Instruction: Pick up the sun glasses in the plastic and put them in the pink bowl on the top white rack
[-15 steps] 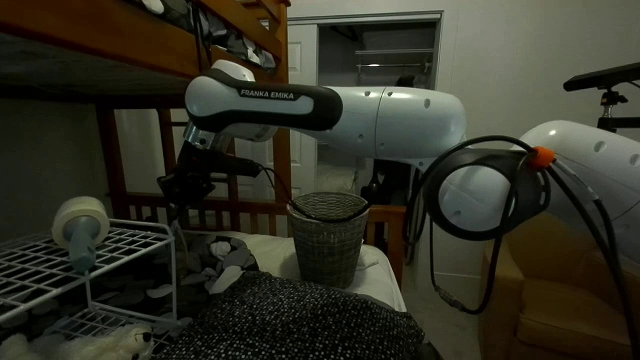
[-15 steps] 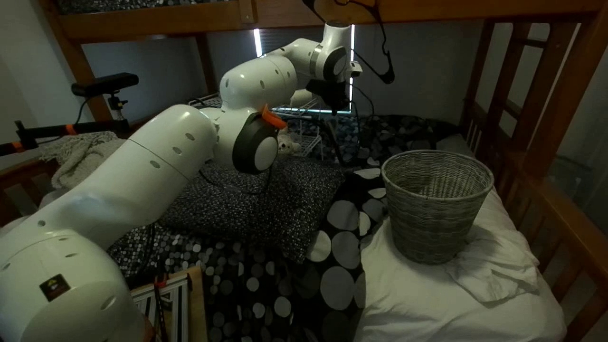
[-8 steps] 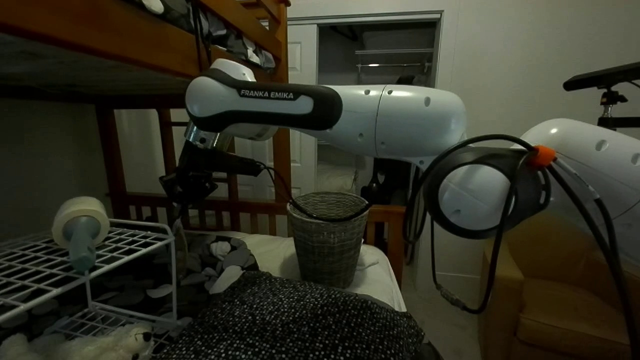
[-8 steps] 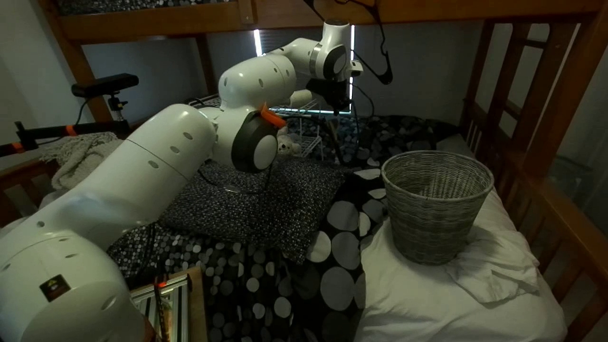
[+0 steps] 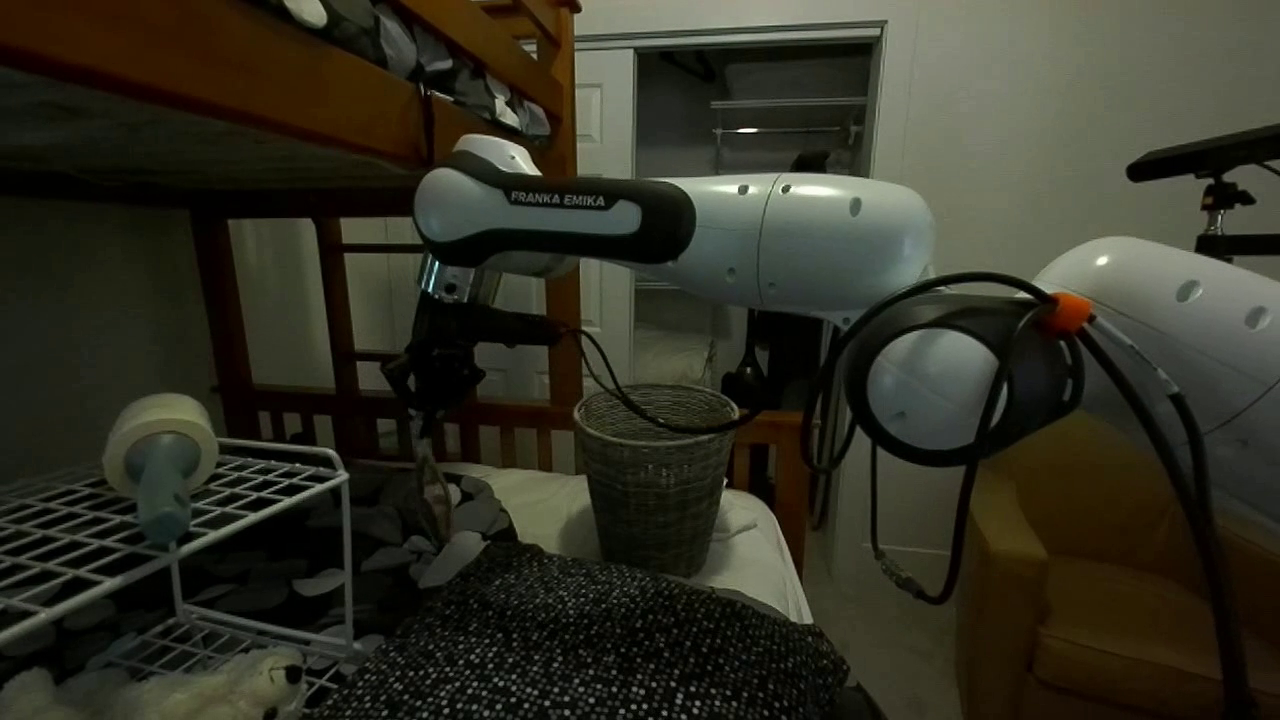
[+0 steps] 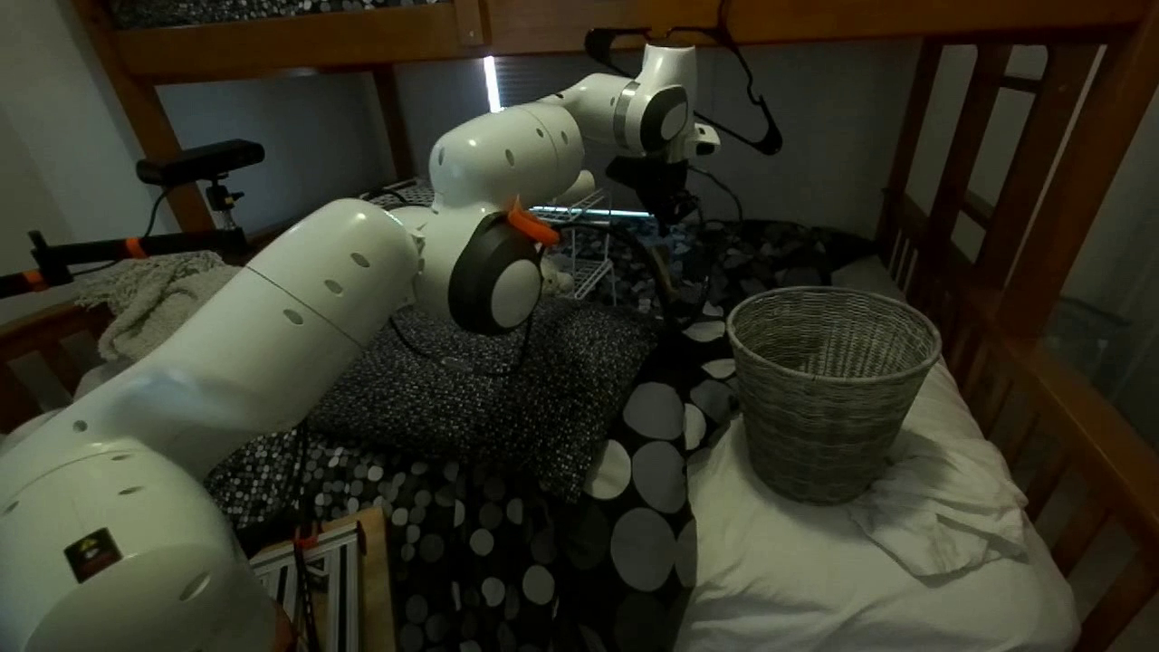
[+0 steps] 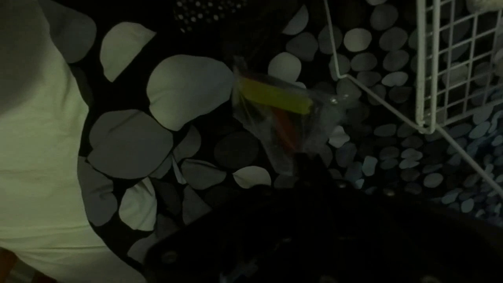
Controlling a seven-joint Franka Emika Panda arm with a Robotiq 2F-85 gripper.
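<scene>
The sun glasses in the plastic (image 7: 275,96) dangle as a clear crinkled packet with yellow and orange parts inside. My gripper (image 7: 309,156) is shut on the packet's edge, its dark fingertips close together. In an exterior view the packet (image 5: 437,500) hangs below the gripper (image 5: 426,412), over the spotted bedding and beside the white rack (image 5: 348,560). On the rack's upper tier lies a pale round object (image 5: 185,410) with a blue-grey middle; whether this is the pink bowl I cannot tell. The rack (image 7: 422,70) appears at the wrist view's right.
A grey woven basket (image 6: 828,426) stands on the white sheet. A cream plush toy (image 5: 250,685) lies on the lower tier. The wooden bunk beam (image 6: 842,23) and a black hanger (image 6: 770,140) are close to my wrist. A dark dotted pillow (image 5: 600,630) lies in front.
The arm has swung sideways, away from the rack and towards the woven basket's side, in the last half second. The packet has travelled along in the gripper, which has stayed shut.
</scene>
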